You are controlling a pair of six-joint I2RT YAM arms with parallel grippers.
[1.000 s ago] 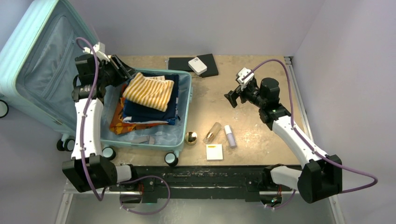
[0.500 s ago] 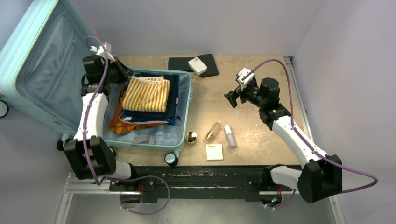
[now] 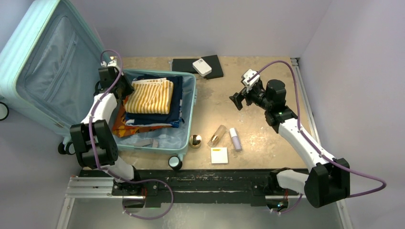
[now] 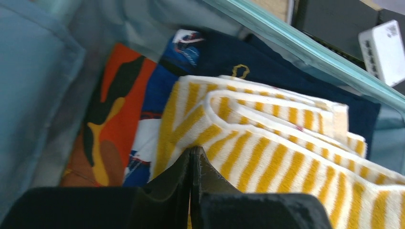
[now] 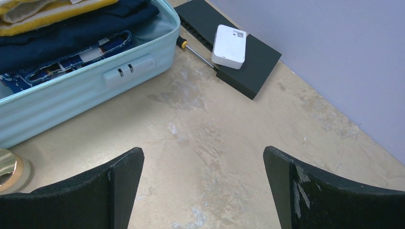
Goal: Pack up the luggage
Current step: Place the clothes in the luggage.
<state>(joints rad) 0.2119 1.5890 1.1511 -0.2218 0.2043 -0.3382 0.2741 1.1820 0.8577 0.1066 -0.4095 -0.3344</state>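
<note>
The luggage [image 3: 188, 109], a pale mint hard-shell suitcase, lies open on the left with its lid [image 3: 43, 71] leaning back. Inside, a folded yellow-and-white striped cloth [image 3: 150, 95] lies on navy clothes [image 3: 176, 102] and an orange patterned cloth [image 3: 122, 124]. My left gripper [image 3: 125, 90] is at the striped cloth's left edge. In the left wrist view its jaws [image 4: 192, 151] are pressed together on that cloth [image 4: 286, 143]. My right gripper [image 3: 237, 101] hovers open and empty over bare table right of the suitcase, as the right wrist view [image 5: 203, 162] shows.
A black box [image 3: 212, 71] with a white device [image 3: 202, 67] on it lies behind the suitcase, a screwdriver [image 5: 196, 50] beside it. A gold round object [image 3: 195, 140], a clear bottle [image 3: 217, 135], a lilac tube [image 3: 234, 139] and a yellow pad [image 3: 219, 155] lie near the front.
My left arm has swung inward and lowered, and the striped cloth has gone from tilted to lying flat on the navy clothes. The right arm has not moved.
</note>
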